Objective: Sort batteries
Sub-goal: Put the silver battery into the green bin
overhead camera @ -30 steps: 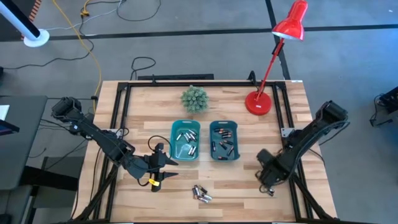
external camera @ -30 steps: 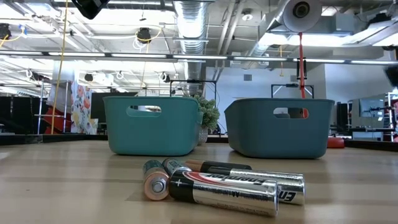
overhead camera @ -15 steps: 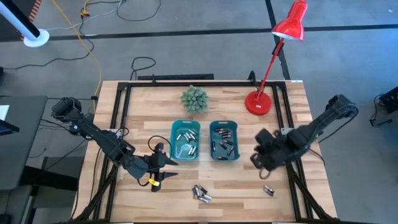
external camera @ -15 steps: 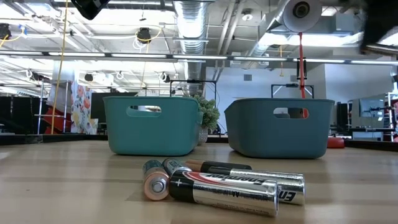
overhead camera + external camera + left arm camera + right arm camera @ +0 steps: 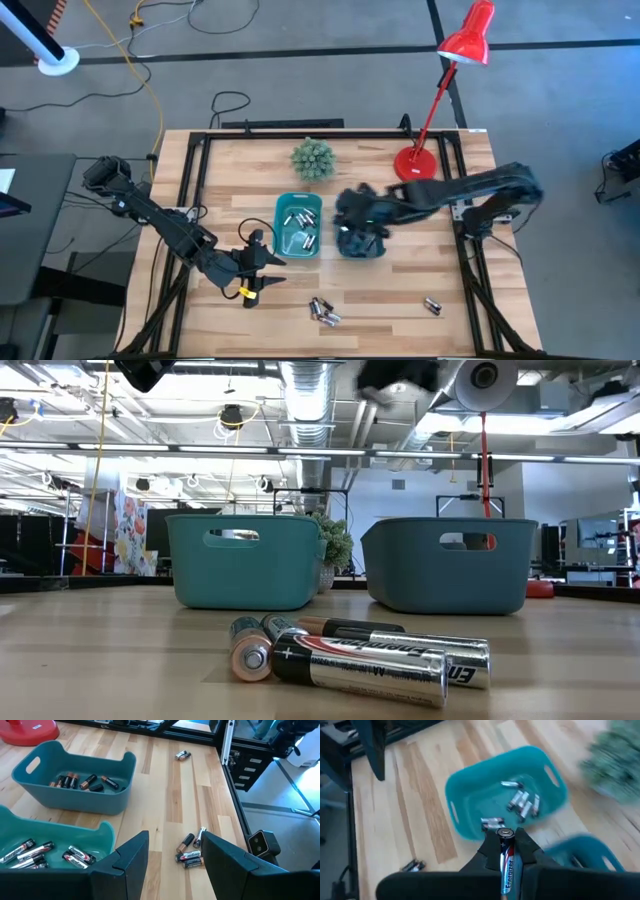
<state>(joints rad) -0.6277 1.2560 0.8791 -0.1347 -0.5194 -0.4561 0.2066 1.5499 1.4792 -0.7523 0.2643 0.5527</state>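
Note:
Two teal bins stand mid-table: the left bin (image 5: 298, 228) holds silvery batteries (image 5: 522, 802), the right bin (image 5: 75, 775) holds dark ones (image 5: 80, 781). A small cluster of batteries (image 5: 323, 311) lies on the wood near the front edge, and a further lot (image 5: 432, 305) lies toward the near right. My right gripper (image 5: 352, 232) hangs over the right bin, shut on one battery (image 5: 506, 857). My left gripper (image 5: 175, 855) hovers open beside the left bin, with nothing between its fingers. My right gripper pinches a single battery between its two fingers (image 5: 487, 851), the cell standing across them with one end (image 5: 505, 833) facing up toward the wrist camera. The fingers slant downward. The battery is lifted clear, above the bins.
A red desk lamp (image 5: 420, 160) stands at the far right and a small green plant (image 5: 313, 158) behind the bins. Black frame rails run along the table's edges. Bare wood lies in front of the bins, around the loose batteries (image 5: 350, 655).
My right gripper has risen from the near right of the table and swung toward the bins, turning as it went, with a battery in its fingers. Another lot stays on the wood where the gripper was.

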